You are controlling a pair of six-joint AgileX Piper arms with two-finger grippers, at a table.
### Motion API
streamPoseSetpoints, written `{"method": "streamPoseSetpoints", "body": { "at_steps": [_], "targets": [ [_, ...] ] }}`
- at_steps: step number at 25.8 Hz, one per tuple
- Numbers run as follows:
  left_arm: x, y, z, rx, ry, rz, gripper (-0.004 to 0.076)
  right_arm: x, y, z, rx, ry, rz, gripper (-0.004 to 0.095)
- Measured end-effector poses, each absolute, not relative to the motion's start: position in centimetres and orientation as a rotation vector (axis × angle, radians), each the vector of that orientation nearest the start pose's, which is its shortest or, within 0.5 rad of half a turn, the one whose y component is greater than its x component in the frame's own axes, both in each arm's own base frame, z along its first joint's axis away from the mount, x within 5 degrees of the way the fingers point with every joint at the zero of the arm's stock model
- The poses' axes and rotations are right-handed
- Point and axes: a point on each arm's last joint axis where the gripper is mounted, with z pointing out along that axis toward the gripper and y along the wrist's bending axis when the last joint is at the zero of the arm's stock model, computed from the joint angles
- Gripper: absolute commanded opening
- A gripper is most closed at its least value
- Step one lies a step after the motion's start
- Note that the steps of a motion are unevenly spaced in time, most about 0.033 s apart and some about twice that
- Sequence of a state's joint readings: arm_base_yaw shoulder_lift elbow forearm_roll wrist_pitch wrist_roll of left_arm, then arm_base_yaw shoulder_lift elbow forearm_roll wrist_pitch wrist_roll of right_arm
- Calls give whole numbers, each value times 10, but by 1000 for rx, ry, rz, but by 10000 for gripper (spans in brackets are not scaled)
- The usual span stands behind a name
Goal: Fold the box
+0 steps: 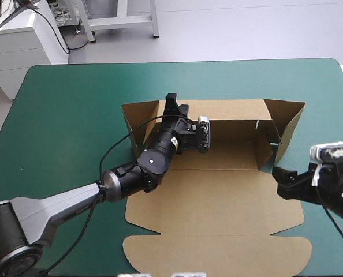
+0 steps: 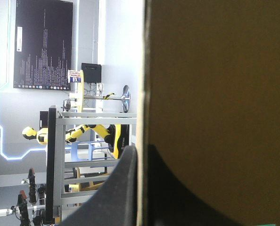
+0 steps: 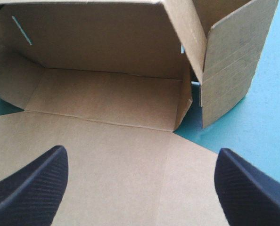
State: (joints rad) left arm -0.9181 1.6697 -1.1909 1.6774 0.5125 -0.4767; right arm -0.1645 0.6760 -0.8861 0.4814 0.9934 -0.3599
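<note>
Box [image 1: 217, 202]: brown, centre of the frame on the teal-green counter [image 1: 62, 115]; lid [image 1: 217, 254] lies flat toward the lower edge, back wall [image 1: 235, 118] stands across the upper middle.
Left end effector [image 1: 172, 107]: up at the left part of the back wall, all but closed, with the board's top edge pinched between its black fingers [image 2: 123, 193].
Why there: it looks to be pinning that wall upright so the sides can be worked.
Right end effector [image 1: 287, 182]: right of frame, spread wide and holding nothing, hovering just off the box's right edge.
Right side flap [image 1: 290, 124]: raised but splayed outward, not tucked, with teal showing at its foot.
Next call: likely the free end effector pushes that flap in.
</note>
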Motion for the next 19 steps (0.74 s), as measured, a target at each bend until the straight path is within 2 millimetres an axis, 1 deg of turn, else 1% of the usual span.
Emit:
{"method": "streamPoseSetpoints", "body": {
  "at_steps": [3, 8, 9, 11, 14, 15, 16, 17, 18, 19],
  "targets": [
    [267, -279, 294, 1491, 1217, 709, -9, 140, 12, 384, -112, 2199, 300, 783],
    [268, -283, 287, 1490, 1217, 785, -9, 194, 2, 411, -91, 2173, 286, 783],
    [267, -284, 286, 1489, 1218, 794, -9, 214, -2, 424, -91, 2154, 280, 783],
    [268, -285, 284, 1490, 1219, 800, -9, 237, -6, 432, -88, 2149, 280, 783],
    [269, -286, 282, 1495, 1215, 817, -9, 273, -12, 436, -84, 2168, 290, 783],
    [270, -286, 281, 1497, 1211, 825, -9, 282, -13, 437, -84, 2175, 295, 783],
    [271, -286, 280, 1503, 1204, 843, -9, 304, -16, 437, -92, 2196, 304, 783],
    [271, -286, 280, 1505, 1202, 847, -9, 311, -17, 436, -96, 2207, 307, 783],
    [271, -286, 280, 1507, 1198, 857, -9, 328, -20, 434, -103, 2229, 309, 783],
    [271, -286, 280, 1509, 1196, 860, -9, 335, -21, 432, -107, 2237, 303, 783]
  ]
}}
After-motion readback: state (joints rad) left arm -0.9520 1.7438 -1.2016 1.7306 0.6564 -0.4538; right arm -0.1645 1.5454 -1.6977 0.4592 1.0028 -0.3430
